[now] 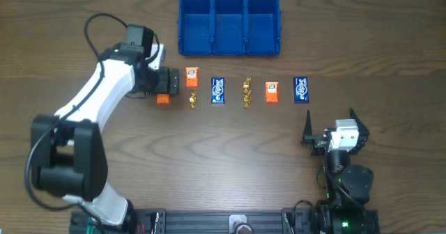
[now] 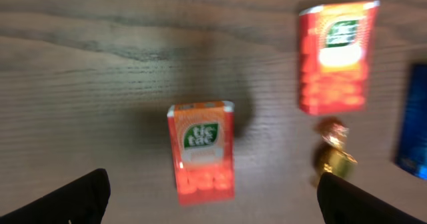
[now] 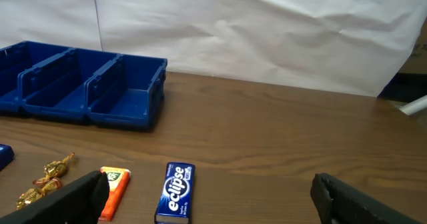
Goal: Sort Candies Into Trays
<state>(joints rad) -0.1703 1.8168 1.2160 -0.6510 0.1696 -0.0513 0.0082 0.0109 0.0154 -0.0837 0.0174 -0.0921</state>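
Right now your left gripper (image 2: 213,187) hangs over the leftmost orange box (image 2: 200,151), jaws spread wide. The box lies flat on the wooden table (image 1: 230,164) between the two fingers, and neither finger touches it. That box sits at the left end of the candy row, a little nearer the arm bases than its neighbours. Just beside it you have a second orange box (image 2: 337,57). Near that are a single gold candy (image 2: 335,154) and the first blue pack (image 1: 218,90). Going on along the row toward your right arm, you see a pair of gold candies (image 1: 247,93), a third orange box (image 1: 271,92) and the second blue pack (image 1: 301,89), each apart from the next. Every candy lies on the table. The blue tray (image 1: 230,53), with three compartments side by side, stands beyond the row and apart from it, about level with its middle. Your right gripper (image 1: 330,128) sits near its own base, short of the row's right end, jaws spread and holding nothing. From its wrist view the fingers frame the second blue pack and the third orange box farther off, with the tray beyond them and a white backdrop (image 3: 253,31) behind the table
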